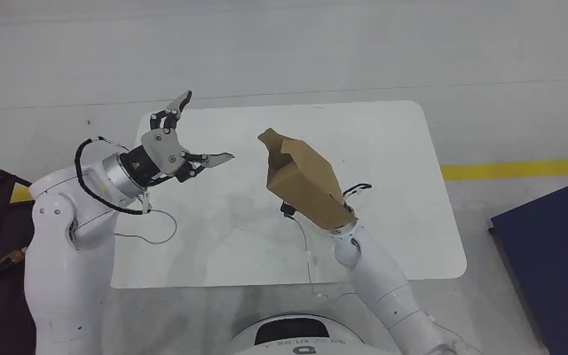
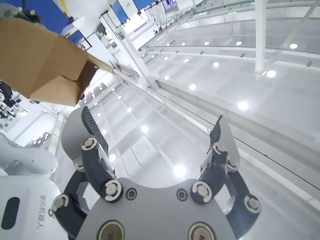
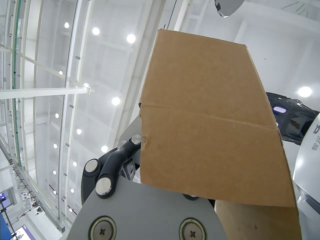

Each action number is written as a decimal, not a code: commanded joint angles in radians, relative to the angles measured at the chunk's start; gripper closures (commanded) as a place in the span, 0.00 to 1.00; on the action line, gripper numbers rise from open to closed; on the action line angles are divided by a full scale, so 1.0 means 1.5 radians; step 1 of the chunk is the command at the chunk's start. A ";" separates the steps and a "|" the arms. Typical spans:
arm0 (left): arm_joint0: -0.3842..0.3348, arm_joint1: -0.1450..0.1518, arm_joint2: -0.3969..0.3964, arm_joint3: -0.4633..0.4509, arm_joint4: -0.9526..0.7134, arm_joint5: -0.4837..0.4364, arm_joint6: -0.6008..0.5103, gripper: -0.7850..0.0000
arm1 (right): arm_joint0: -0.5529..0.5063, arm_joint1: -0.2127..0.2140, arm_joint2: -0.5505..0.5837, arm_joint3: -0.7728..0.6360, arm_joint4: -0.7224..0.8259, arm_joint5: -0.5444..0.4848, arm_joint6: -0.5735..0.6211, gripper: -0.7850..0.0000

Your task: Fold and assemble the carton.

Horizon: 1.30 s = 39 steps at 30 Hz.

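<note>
A brown carton (image 1: 306, 177) hangs tilted above the middle of the white table (image 1: 399, 151). Its far end is partly folded, with one flap (image 1: 271, 138) sticking out. My right gripper (image 1: 343, 216) is shut on the carton's near end and is mostly hidden under the cardboard; one finger (image 3: 128, 136) shows beside the carton (image 3: 210, 126) in the right wrist view. My left gripper (image 1: 209, 125) stands open and holds nothing, raised over the table's left part, a short gap from the carton. In the left wrist view the carton (image 2: 37, 61) is off to one side of the open gripper (image 2: 151, 113).
A yellow floor stripe (image 1: 506, 169) runs to the right of the table. A dark blue mat (image 1: 537, 257) lies at the right edge and a dark object (image 1: 9, 257) at the left edge. A thin cable (image 1: 151, 235) trails on the table near the left arm.
</note>
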<state>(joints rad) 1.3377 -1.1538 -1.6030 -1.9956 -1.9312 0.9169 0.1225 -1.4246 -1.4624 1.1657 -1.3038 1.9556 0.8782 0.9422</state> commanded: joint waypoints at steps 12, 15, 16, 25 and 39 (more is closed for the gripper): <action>-0.041 0.027 0.043 0.067 -0.134 0.064 0.075 0.00 | -0.011 0.018 0.024 -0.030 -0.045 0.071 -0.072 1.00; -0.067 0.052 0.097 0.075 -0.241 0.064 0.158 0.00 | -0.017 0.024 0.031 -0.042 -0.049 0.082 -0.082 1.00; -0.077 0.061 0.112 0.079 -0.274 0.064 0.187 0.00 | -0.018 0.025 0.032 -0.045 -0.049 0.085 -0.085 1.00; -0.141 0.116 0.175 0.109 -0.438 0.064 0.297 0.11 | -0.023 0.035 0.033 -0.053 -0.054 0.087 -0.087 1.00; -0.173 0.161 0.246 0.119 -0.424 0.064 0.282 0.27 | -0.016 0.046 0.018 -0.054 -0.055 0.083 -0.083 1.00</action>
<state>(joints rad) 1.0830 -0.9150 -1.2460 -1.8210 -2.5749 1.0123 0.5509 -1.4499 -1.3948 1.1940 -1.3849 1.8734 1.0025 0.8175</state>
